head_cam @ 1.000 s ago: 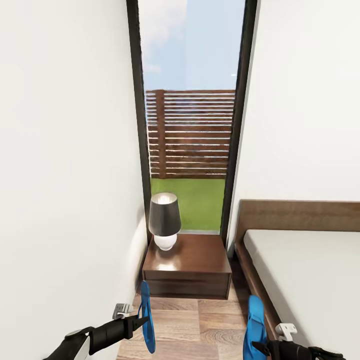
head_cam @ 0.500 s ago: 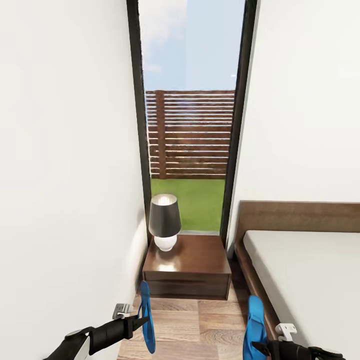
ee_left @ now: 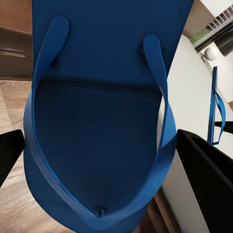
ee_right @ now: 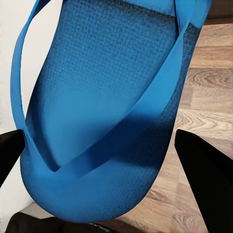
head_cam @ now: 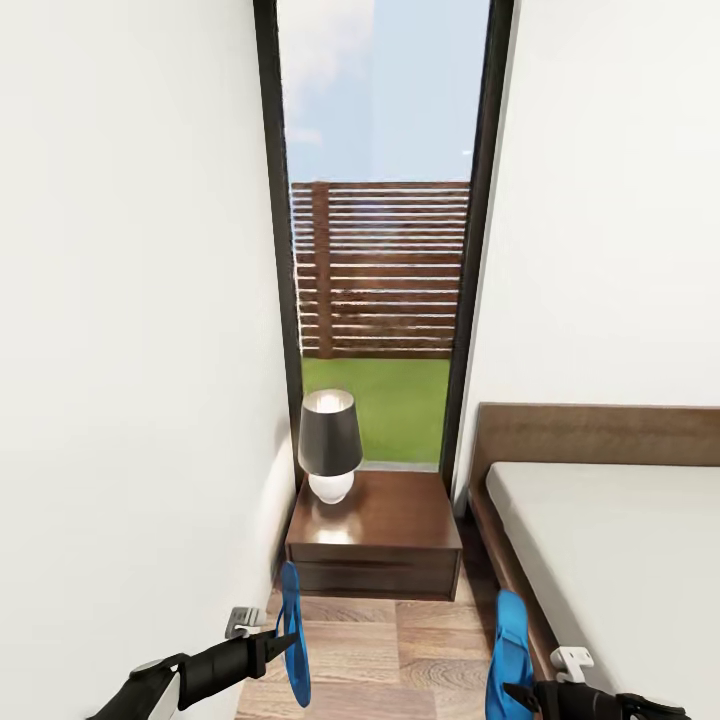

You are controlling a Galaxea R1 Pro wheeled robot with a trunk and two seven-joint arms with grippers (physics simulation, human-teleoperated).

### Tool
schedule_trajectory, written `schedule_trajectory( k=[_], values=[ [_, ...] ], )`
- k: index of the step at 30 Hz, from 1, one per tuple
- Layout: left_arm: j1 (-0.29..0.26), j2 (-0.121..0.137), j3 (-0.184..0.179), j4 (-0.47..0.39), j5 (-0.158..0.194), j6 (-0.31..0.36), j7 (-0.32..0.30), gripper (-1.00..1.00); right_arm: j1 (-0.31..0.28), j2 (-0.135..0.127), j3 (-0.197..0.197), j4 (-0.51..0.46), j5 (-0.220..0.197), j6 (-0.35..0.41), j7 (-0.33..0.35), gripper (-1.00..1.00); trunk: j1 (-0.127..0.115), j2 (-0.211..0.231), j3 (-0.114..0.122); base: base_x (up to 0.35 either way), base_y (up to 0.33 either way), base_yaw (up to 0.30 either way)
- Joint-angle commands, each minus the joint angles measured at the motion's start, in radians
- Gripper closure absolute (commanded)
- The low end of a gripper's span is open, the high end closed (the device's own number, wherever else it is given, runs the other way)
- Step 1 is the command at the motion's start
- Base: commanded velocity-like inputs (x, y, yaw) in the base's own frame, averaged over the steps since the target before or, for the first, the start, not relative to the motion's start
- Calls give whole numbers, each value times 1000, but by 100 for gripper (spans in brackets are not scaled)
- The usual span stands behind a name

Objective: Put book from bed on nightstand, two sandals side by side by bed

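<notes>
Each gripper holds one bright-blue sandal above the wood floor, in the narrow gap between the wall and the bed (head_cam: 610, 540). My left gripper (head_cam: 278, 641) is shut on the left sandal (head_cam: 293, 655), which hangs edge-on; its strap side faces the left wrist camera (ee_left: 97, 121), between black fingers (ee_left: 208, 184). My right gripper (head_cam: 520, 692) is shut on the right sandal (head_cam: 512, 640), seen close up (ee_right: 107, 107) with fingers (ee_right: 206, 179) either side. The dark nightstand (head_cam: 385, 525) stands ahead. The book is out of view.
A lamp (head_cam: 329, 440) with a dark shade and white base stands on the nightstand's left part. Behind it is a tall black-framed window (head_cam: 380, 250). A white wall (head_cam: 130, 350) runs close along the left. The bed's headboard (head_cam: 600, 430) stands against the far wall.
</notes>
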Motion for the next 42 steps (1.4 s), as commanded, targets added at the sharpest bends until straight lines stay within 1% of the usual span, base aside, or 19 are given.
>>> schedule_trajectory(
  k=[1, 13, 27, 42],
  values=[
    [-1, -1, 9, -2, -9, 10, -7, 100, -1, -1, 3, -1, -11, 9, 2, 100, -3, 5, 1, 0, 0, 0],
    [-1, -1, 9, -2, -8, 10, -7, 100, -1, -1, 3, -1, -11, 9, 2, 100, -49, 89, 39, 0, 0, 0],
    [-1, -1, 9, 0, -8, 10, -7, 100, -1, -1, 3, -1, -11, 9, 3, 100, -49, 89, 39, 0, 0, -11],
    [-1, -1, 9, 0, -8, 10, -7, 100, -1, -1, 3, -1, -11, 9, 2, 100, -49, 89, 40, 0, 0, -258]
  ],
)
